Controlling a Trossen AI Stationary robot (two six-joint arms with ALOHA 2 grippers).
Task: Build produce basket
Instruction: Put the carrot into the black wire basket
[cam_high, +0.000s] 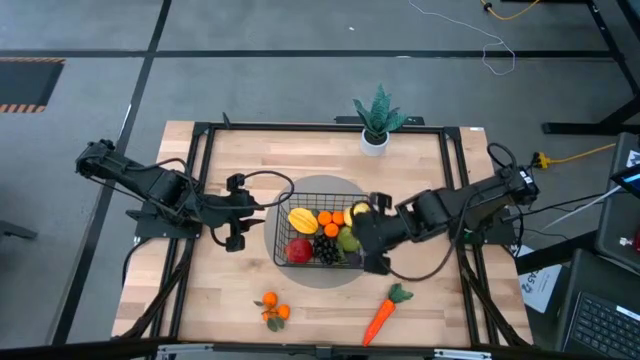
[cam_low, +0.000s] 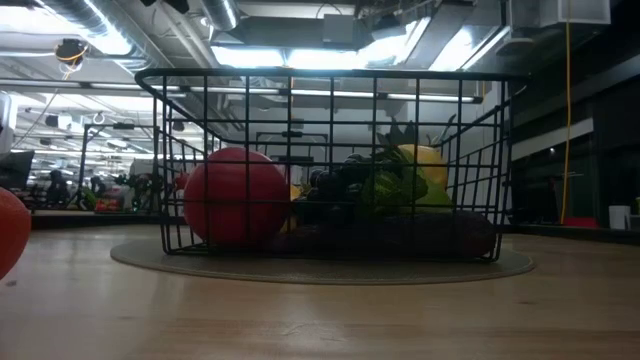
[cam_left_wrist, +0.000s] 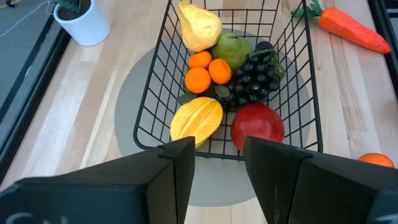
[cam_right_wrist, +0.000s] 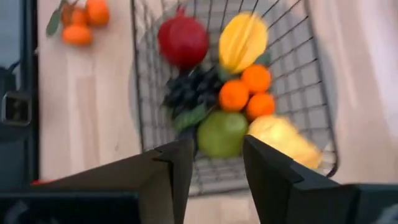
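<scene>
The black wire basket (cam_high: 281, 240) stands on a round grey mat (cam_high: 320, 190) at the table's middle. In it lie a red apple (cam_high: 299, 250), a yellow-orange squash (cam_high: 303, 218), oranges (cam_high: 327, 222), black grapes (cam_high: 325, 247), a green pear (cam_high: 347, 240) and a yellow pear (cam_high: 358, 212). A carrot (cam_high: 380, 316) and an orange cluster (cam_high: 272, 310) lie on the table near its front edge. My left gripper (cam_high: 245, 213) is open and empty, just left of the basket. My right gripper (cam_high: 362, 238) is open and empty at the basket's right edge, by the pears (cam_right_wrist: 222, 134).
A potted green plant in a white pot (cam_high: 376, 128) stands at the table's far edge, behind the basket. A black frame (cam_high: 200, 140) runs around the tabletop. Bare wood lies in front of the basket between the orange cluster and the carrot.
</scene>
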